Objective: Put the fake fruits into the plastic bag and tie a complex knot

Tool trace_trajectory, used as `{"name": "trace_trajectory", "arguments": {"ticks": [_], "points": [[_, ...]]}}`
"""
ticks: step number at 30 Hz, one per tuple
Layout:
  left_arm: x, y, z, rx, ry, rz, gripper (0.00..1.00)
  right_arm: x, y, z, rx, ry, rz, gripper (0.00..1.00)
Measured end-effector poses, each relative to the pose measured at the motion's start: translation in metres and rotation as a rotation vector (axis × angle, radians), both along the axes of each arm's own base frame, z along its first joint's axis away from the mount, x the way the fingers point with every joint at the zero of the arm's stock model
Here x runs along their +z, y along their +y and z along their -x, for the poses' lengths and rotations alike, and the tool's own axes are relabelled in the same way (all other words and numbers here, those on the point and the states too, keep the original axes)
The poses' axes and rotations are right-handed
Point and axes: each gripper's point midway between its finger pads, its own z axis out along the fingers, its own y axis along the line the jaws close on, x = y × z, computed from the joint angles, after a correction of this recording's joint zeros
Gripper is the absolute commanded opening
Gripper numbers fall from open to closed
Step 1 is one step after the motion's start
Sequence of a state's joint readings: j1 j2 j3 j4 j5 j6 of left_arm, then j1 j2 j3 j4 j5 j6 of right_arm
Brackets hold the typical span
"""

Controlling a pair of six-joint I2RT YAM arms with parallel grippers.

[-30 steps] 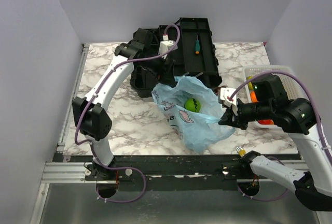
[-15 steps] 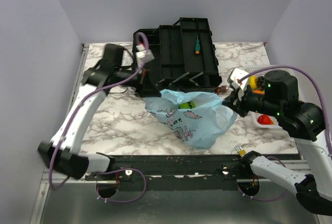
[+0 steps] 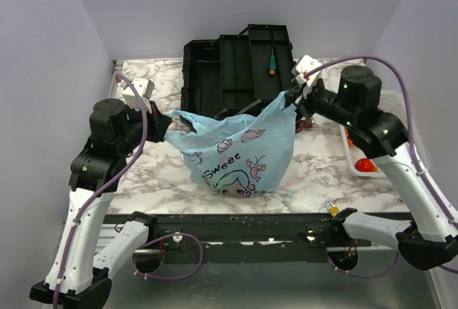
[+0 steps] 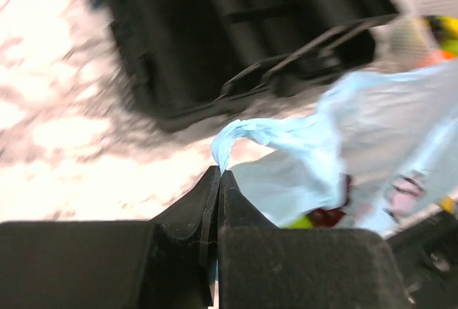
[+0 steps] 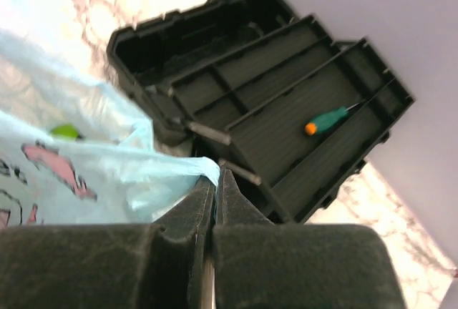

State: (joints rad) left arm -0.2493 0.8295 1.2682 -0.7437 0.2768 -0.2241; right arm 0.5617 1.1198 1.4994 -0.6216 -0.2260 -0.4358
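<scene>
The light-blue plastic bag [image 3: 240,155] hangs stretched between both grippers above the marble table. My left gripper [image 3: 166,124] is shut on the bag's left corner, and its tips [image 4: 219,173] pinch a twisted strip of bag [image 4: 343,144]. My right gripper [image 3: 290,101] is shut on the right corner, with bag [image 5: 86,173] plastic between its tips [image 5: 216,173]. A green fruit [image 5: 66,131] lies inside the bag. A red fruit [image 3: 366,165] lies in the basket at the right. The knot is out of view.
An open black toolbox [image 3: 243,66] stands behind the bag and holds a green-handled screwdriver [image 3: 272,61]. The white mesh basket [image 3: 349,153] sits at the right edge under my right arm. Grey walls close in the back and sides.
My left gripper has shut on the bag's left corner and pulled left. My right gripper rose toward the back, so the bag now hangs lifted and stretched between them.
</scene>
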Motion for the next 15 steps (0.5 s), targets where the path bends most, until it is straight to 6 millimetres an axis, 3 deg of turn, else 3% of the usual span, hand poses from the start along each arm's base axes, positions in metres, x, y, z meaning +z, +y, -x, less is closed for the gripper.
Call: {"name": "trace_trajectory", "arguments": {"ticks": [2, 4, 6, 7, 8, 11, 12, 15], "points": [[-0.032, 0.019, -0.006, 0.115, 0.069, -0.033, 0.00, -0.021, 0.006, -0.002, 0.022, 0.028, 0.008, 0.01], [-0.072, 0.033, -0.006, 0.187, 0.161, -0.079, 0.08, -0.039, 0.013, -0.001, 0.053, 0.063, 0.007, 0.01], [-0.091, 0.039, -0.001, 0.203, 0.203, -0.114, 0.13, -0.046, 0.021, 0.004, 0.099, 0.085, -0.011, 0.01], [-0.094, 0.041, 0.002, 0.200, 0.202, -0.123, 0.19, -0.043, 0.026, 0.006, 0.125, 0.084, -0.027, 0.01], [-0.092, 0.041, 0.003, 0.189, 0.185, -0.132, 0.32, -0.039, 0.029, 0.008, 0.147, 0.075, -0.042, 0.01], [-0.051, 0.028, 0.008, 0.047, 0.053, -0.162, 0.61, -0.013, 0.041, 0.017, 0.231, 0.026, -0.095, 0.01], [-0.026, 0.021, 0.008, -0.014, -0.011, -0.173, 0.70, -0.003, 0.044, 0.020, 0.260, 0.005, -0.112, 0.01], [0.055, -0.001, 0.007, -0.182, -0.235, -0.200, 0.80, 0.023, 0.054, 0.028, 0.344, -0.049, -0.153, 0.01]]}}
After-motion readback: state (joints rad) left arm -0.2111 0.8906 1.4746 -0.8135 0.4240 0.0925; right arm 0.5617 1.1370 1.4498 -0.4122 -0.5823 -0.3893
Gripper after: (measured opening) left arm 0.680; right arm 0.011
